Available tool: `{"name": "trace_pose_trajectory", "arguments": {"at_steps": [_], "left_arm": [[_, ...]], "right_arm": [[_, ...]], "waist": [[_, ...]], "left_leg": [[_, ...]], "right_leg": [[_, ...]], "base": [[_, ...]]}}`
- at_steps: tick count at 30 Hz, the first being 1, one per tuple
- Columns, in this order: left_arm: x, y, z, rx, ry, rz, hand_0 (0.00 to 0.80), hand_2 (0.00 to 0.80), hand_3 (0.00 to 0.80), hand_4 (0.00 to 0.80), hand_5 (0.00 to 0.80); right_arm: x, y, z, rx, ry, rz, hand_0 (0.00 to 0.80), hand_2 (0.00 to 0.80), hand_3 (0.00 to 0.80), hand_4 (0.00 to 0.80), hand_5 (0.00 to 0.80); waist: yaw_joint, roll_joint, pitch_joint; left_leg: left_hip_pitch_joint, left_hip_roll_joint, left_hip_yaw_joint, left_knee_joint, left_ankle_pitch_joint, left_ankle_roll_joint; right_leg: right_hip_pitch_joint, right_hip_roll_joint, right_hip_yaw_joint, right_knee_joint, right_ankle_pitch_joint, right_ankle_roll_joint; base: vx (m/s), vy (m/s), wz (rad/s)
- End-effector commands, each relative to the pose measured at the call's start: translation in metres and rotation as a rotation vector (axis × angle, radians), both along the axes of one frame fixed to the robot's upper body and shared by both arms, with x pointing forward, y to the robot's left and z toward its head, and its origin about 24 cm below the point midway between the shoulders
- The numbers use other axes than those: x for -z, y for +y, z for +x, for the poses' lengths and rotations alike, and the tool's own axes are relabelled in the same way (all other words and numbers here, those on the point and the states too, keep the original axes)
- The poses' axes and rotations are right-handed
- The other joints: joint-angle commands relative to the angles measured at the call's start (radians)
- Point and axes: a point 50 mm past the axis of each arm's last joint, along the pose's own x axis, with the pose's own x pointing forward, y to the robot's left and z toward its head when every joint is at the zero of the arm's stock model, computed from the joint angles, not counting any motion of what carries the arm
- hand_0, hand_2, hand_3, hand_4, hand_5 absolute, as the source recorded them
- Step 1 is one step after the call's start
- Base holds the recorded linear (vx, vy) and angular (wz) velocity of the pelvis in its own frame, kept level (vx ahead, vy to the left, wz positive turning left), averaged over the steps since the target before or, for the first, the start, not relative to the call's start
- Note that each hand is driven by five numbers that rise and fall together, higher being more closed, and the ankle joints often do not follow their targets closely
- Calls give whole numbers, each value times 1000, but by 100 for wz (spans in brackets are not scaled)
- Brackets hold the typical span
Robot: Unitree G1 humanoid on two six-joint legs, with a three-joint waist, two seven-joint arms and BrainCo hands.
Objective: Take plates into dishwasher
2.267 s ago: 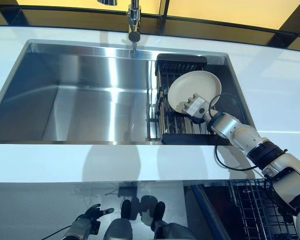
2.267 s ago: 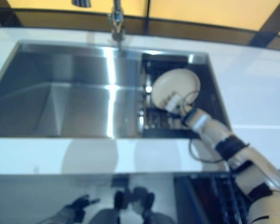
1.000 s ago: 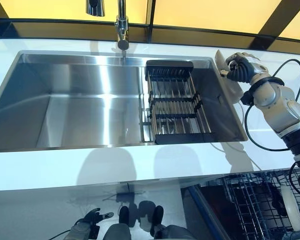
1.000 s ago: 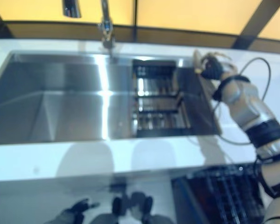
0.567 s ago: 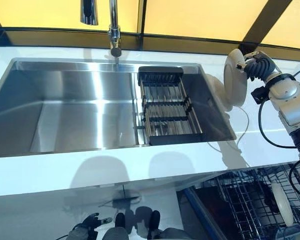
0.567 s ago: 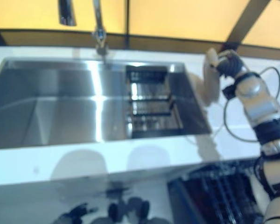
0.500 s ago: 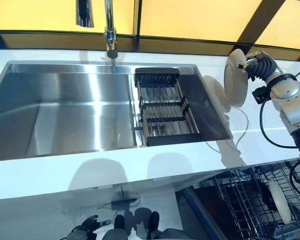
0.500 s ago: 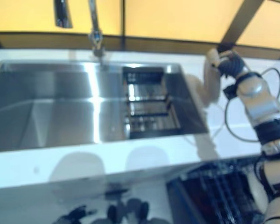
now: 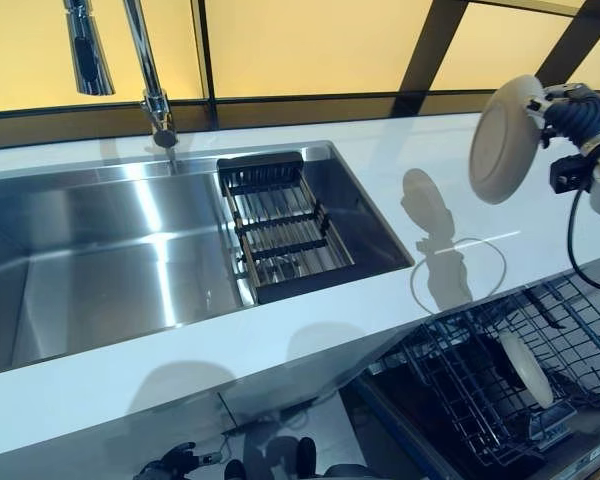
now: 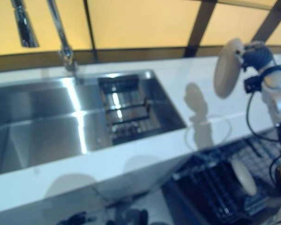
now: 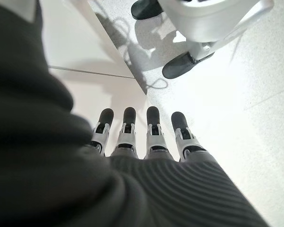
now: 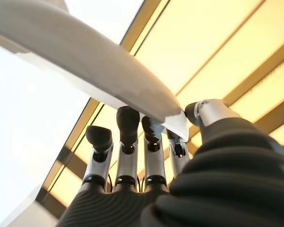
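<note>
Down at lower right we see the open dishwasher rack; above it, upper right, our right hand pinches the plate by its rim. Stiff, glazed, breakable: we should grip firmly.

Set into the white bench, a wide stainless-steel sink with a black wire drying rack at its right end, below a tall chrome tap and amber-yellow wall panels.
</note>
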Motion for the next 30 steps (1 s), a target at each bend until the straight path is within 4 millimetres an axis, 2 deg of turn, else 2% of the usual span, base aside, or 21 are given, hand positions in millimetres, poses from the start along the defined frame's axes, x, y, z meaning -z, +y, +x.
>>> {"name": "trace_pose_trajectory", "arguments": {"at_steps": [1,8,12,22,30], "left_arm": [[-1,9,1,79,49,51,0,0,0,0,0],[-2,12,1,100,58,60,0,0,0,0,0],[-2,12,3,104,58,59,0,0,0,0,0],[-4,12,9,111,51,52,0,0,0,0,0],[-6,11,19,122,26,45,0,0,0,0,0]], "right_arm": [[-36,-27,-21,52,-117,39,800,800,800,800,800],[-35,-50,-37,96,-70,32,800,800,800,800,800],[-28,-62,-46,103,-25,10,800,800,800,800,800],[-8,-71,-61,44,73,-14,800,800,800,800,800],[17,-69,-66,-46,189,-39,800,800,800,800,800]], "waist": [[-6,-28,-26],[-42,-26,-29],[-70,-18,-28],[-132,7,-18],[-168,23,-5]], "left_leg": [[38,40,-9,-2,-49,-22],[47,46,20,-2,-54,-25],[51,48,45,-2,-55,-27],[61,52,99,-2,-61,-30],[63,49,123,-2,-64,-29]], "right_leg": [[46,-62,-1,4,-23,117],[34,-55,24,4,-16,120],[22,-54,38,4,-12,121],[-2,-52,69,4,-4,122],[-21,-51,93,4,4,123]], "base": [[28,-9,-23],[11,-15,-15],[2,-5,-16],[-7,-6,-13],[-12,-4,-11]]}}
